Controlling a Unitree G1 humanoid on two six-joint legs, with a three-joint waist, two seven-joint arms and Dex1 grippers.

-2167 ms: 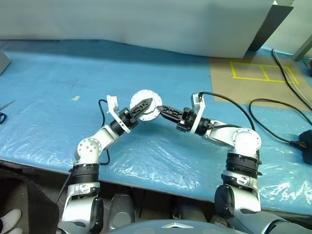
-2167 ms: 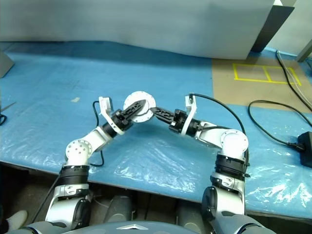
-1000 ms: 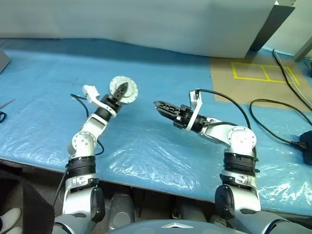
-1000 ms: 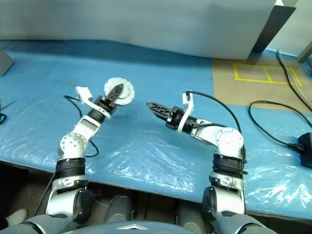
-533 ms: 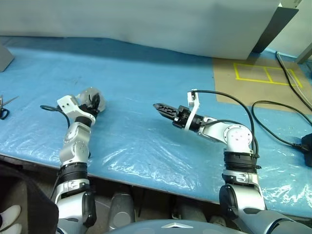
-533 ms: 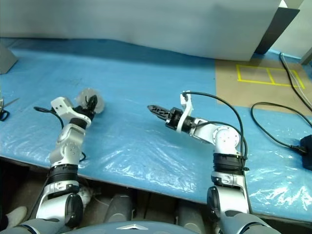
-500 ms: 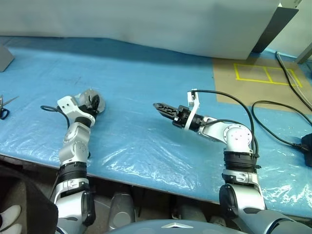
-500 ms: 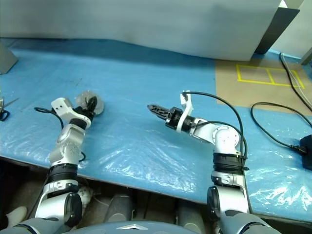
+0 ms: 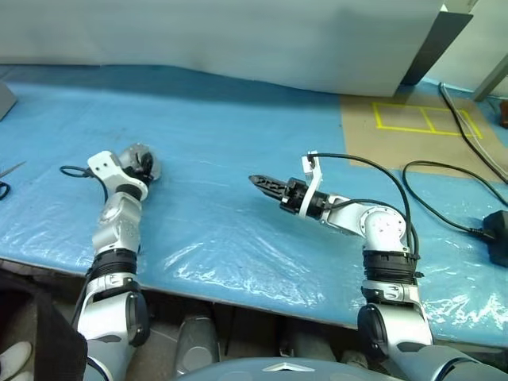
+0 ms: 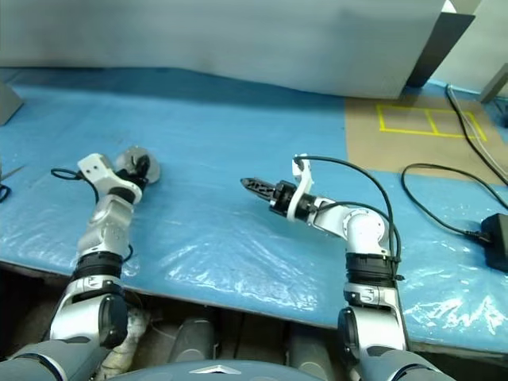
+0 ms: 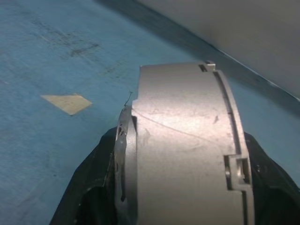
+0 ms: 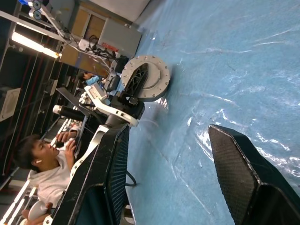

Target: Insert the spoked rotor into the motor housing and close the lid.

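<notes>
The motor housing [image 11: 183,140] is a thick round silver-grey piece with a thin flange. It stands on edge low at the blue table's left side, its plain round face [image 12: 157,75] turned toward my right arm. Its windings, the spoked rotor and the lid are hidden. My left gripper [image 9: 144,162] is shut on it, one black finger on each flat side. My right gripper [image 9: 258,181] hovers over the table's middle, pointing left toward the housing from well apart. It is open, with nothing between its fingers [image 12: 234,164].
Blue plastic sheeting [image 9: 230,230] covers the table. A brown board with yellow tape [image 9: 421,119] lies at the back right, with black cables [image 9: 444,182] and a black adapter [image 9: 498,238] nearby. Scissors [image 9: 6,181] lie at the left edge. A seated person [image 12: 42,173] is beyond the table's left end.
My left arm has swung left and down with the housing, from mid-table to the table's left side. My right gripper has stayed almost where it was.
</notes>
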